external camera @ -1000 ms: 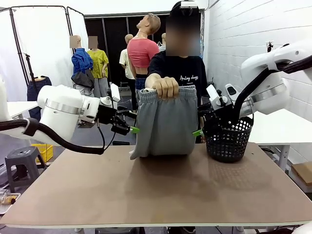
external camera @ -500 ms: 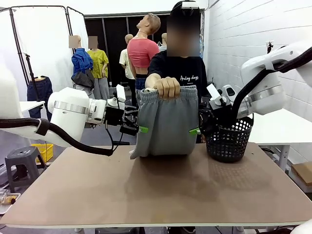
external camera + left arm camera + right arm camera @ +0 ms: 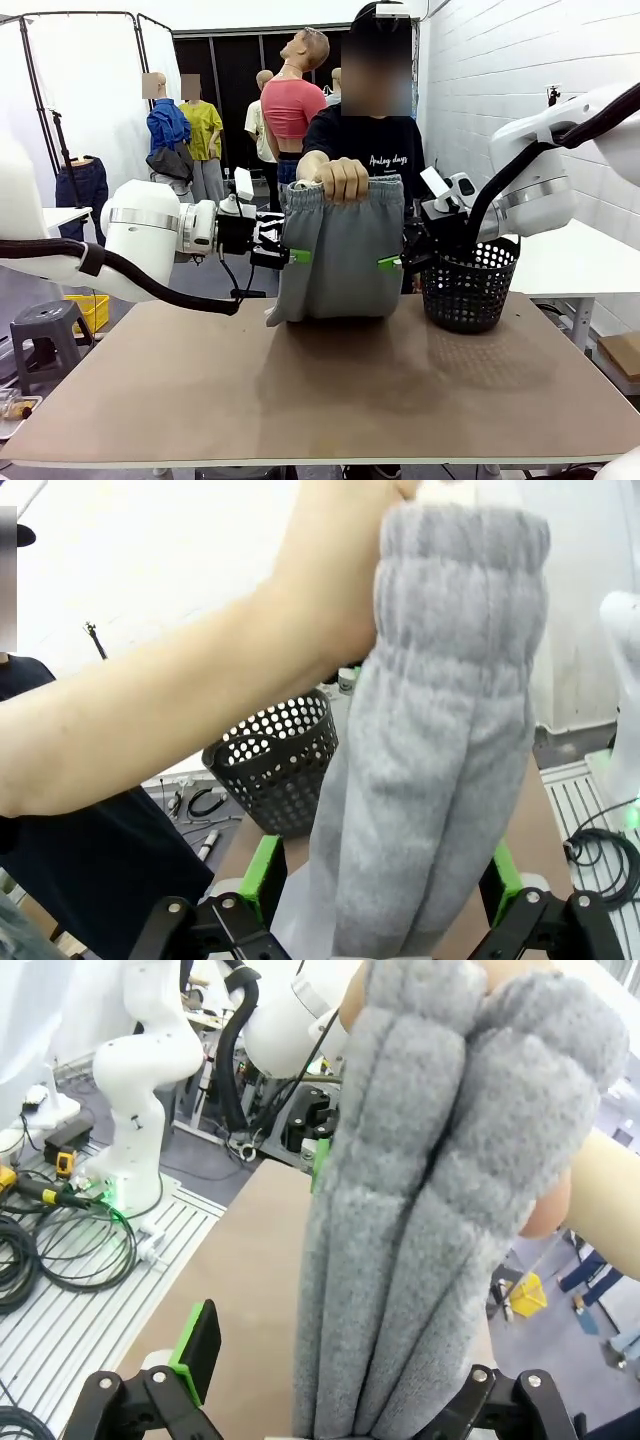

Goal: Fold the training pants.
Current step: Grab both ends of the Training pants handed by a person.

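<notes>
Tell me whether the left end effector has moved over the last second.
Yes. In the front view the left end effector has slid toward the robot's right, reaching the edge of the training pants, which hang unmoved.

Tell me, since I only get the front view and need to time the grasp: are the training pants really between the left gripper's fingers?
Observer: Yes. In the left wrist view the training pants hang between the left gripper's green pads, jaws open.
Operator: And the right side?
Observer: In the right wrist view the cloth edge sits inside the open right gripper; the green pad that shows stands clear of it.
Operator: Single layer there?
Observer: No. Several folds are bunched side by side along that edge.
</notes>
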`<state>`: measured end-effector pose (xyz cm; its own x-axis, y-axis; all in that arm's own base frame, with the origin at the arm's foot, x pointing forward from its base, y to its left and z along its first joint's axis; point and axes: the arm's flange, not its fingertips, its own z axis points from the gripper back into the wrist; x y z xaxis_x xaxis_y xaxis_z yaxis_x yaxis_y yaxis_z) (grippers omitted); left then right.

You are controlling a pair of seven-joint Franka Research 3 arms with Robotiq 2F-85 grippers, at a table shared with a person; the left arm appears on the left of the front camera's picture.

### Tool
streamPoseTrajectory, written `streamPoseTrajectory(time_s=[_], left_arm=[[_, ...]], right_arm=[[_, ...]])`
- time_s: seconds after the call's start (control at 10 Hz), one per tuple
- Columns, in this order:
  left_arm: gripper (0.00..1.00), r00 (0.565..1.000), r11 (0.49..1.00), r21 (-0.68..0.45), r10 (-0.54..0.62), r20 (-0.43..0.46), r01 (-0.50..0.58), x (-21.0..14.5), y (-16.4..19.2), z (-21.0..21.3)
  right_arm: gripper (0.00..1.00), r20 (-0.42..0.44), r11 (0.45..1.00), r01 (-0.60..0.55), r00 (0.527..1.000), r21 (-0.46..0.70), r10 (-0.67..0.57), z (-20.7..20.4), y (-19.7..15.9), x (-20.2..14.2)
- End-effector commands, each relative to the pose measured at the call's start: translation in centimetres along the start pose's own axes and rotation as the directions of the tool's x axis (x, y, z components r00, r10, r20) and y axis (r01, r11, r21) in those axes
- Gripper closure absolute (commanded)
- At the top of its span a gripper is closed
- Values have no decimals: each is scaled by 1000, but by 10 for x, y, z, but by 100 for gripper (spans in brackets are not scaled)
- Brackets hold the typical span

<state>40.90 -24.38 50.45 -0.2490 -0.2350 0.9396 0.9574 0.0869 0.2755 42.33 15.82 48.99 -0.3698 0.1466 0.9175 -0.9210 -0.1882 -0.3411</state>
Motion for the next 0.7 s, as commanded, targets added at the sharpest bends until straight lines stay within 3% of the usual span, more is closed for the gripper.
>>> streamPoseTrajectory(time_s=[0.0, 0.5, 0.6], left_arm=[[0, 996, 996, 37, 74, 46, -75, 1, -2, -4], [0, 989, 990, 12, 144, 30, -144, 12, -15, -16], [4, 988, 989, -15, 149, 39, -148, 12, -16, -18]], right_arm=[[0, 64, 1000, -8, 998, -7, 9, -1, -7, 0], [0, 143, 999, 40, 989, -20, -37, 0, -13, 3], [15, 163, 998, 58, 985, -31, -52, 1, -15, 6]])
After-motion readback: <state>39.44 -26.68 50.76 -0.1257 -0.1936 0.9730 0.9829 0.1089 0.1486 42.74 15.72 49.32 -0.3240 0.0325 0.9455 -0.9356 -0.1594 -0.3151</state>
